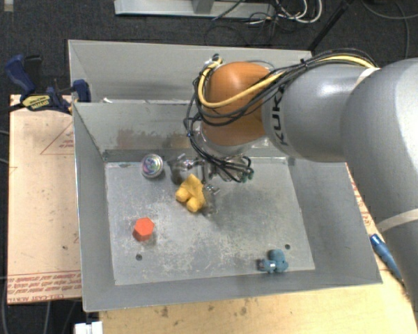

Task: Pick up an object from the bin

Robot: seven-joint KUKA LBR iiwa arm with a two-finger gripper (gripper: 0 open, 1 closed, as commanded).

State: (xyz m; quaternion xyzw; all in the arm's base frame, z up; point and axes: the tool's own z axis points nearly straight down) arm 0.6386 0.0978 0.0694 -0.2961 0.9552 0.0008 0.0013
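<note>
My gripper (195, 181) hangs low over the back middle of the bin, under the orange wrist cover. It is open. One finger (179, 167) stands at the upper left of a lumpy yellow thing (189, 195), and the other finger (210, 195) is at its right side. The yellow thing lies on the bin floor between them. Whether the fingers touch it I cannot tell. A shiny silver round thing (152, 165) lies just left of the gripper, near the back wall.
A small orange-red block (144, 229) lies at the left of the floor. A small blue thing (273, 261) rests near the front right corner. The thick grey arm comes in from the right, above the bin's right side.
</note>
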